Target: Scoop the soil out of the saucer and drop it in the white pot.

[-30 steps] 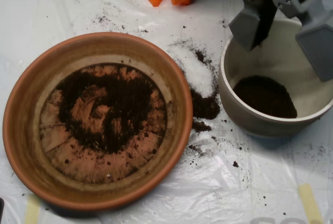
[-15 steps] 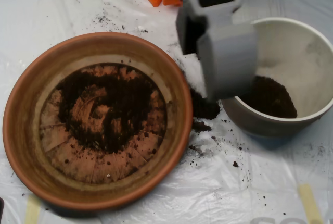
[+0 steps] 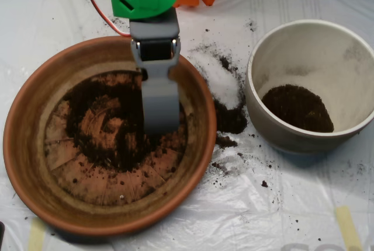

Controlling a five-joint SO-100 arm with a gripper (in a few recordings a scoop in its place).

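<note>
The claw (image 3: 160, 114) hangs over the saucer (image 3: 35, 163); I cannot tell if its shells are parted. Directly beneath and left of it lies the soil (image 3: 125, 146), loose, light and crumbly, probably best bitten where thickest. The white pot (image 3: 292, 35) sits well to its right on the desk (image 3: 280, 216).

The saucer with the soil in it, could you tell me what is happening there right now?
A robot arm with a grey scoop is over the terracotta saucer, its tip above the dark soil spread on the floor of the dish. To the right, the white pot already holds a heap of soil. Some soil lies spilled on the plastic sheet between the two.
</note>
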